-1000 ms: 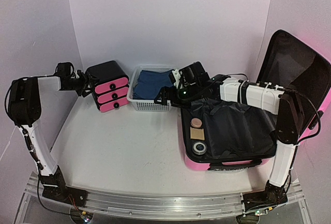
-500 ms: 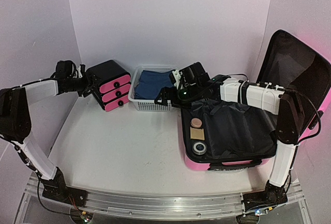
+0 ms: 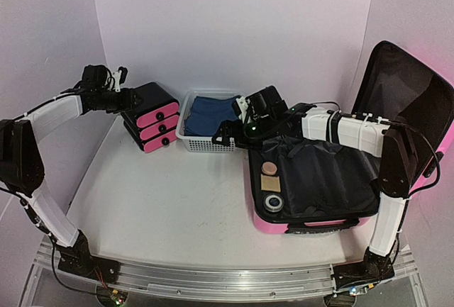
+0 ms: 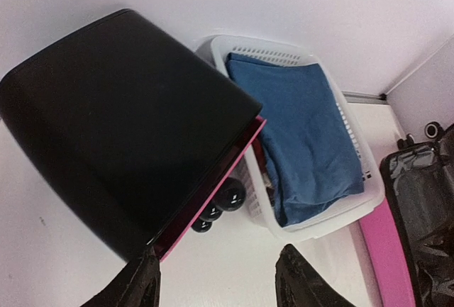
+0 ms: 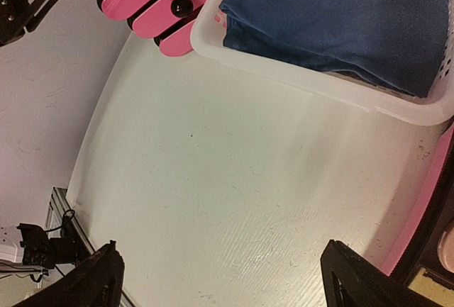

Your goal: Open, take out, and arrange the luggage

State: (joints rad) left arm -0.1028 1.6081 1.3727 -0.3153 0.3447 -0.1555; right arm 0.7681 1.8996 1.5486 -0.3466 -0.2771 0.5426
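Luggage: lower right of the top view, open, base flat on the table, lid upright at the right edge. Right gripper: just off the luggage's upper-left corner, by the near wall of the white basket; fingers spread wide, empty. Farther, upper left: left gripper above the black drawer unit, well apart from the luggage, fingers parted, holding nothing.
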